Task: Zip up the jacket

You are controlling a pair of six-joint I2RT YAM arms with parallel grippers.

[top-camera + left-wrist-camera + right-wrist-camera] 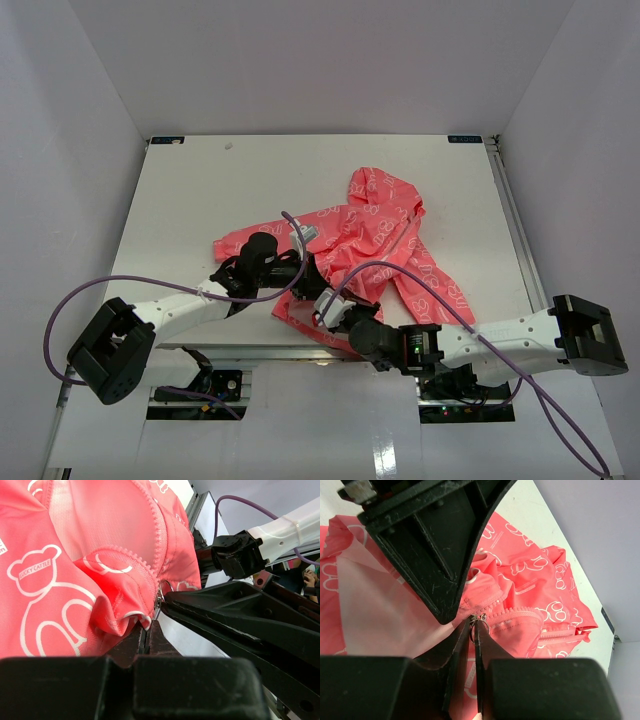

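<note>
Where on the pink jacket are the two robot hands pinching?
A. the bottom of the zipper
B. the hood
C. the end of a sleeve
A: the left gripper and the right gripper are both shut at the near hem of the jacket, right by the zipper teeth and the metal zipper pull. The hood lies far from them.

jacket [385, 235]: coral-pink, white outline bear prints, paler pink lining | table [200, 190]: white | cables [100, 288]: purple, lower left and right | arms [180, 312]: white, black joints
</note>
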